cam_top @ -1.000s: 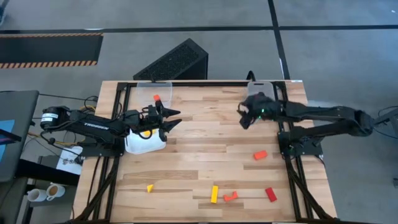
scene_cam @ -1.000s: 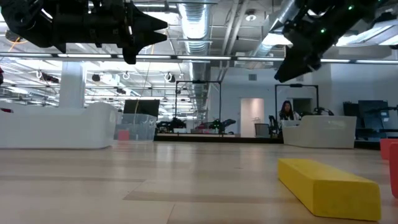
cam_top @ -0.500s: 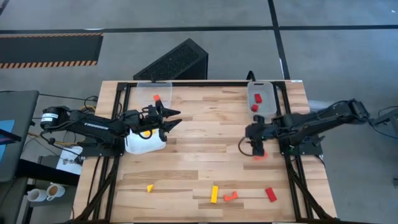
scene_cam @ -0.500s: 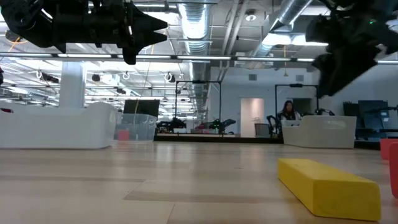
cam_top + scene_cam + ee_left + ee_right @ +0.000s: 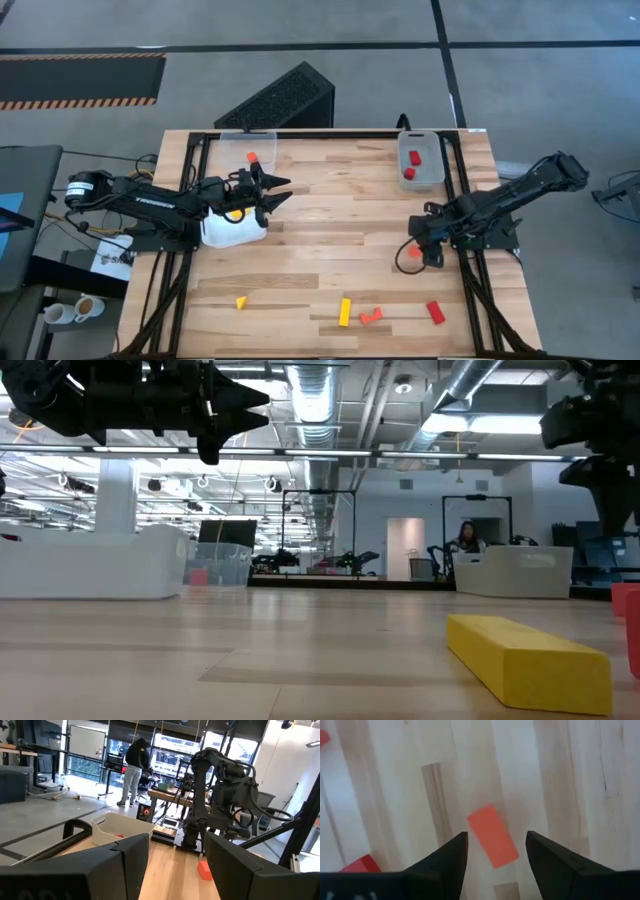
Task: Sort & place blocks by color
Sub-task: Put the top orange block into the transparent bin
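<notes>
Red block (image 5: 492,836) lies flat on the wood surface (image 5: 330,230) right below my right fingers (image 5: 497,854), which stand released astride it, so I should turn my wrist to square with its long sides, drop straight down and clench evenly.

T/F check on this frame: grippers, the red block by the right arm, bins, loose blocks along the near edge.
1. The right gripper hangs open over a red block. True.
2. The left gripper holds a yellow block. False: its fingers are open with nothing between them.
3. The bin at the table's far right corner holds red blocks. True.
4. The yellow bar lies in the white bin. False: it lies on the table near the front edge.
5. The right gripper's block is already lifted. False: it lies on the wood.
</notes>
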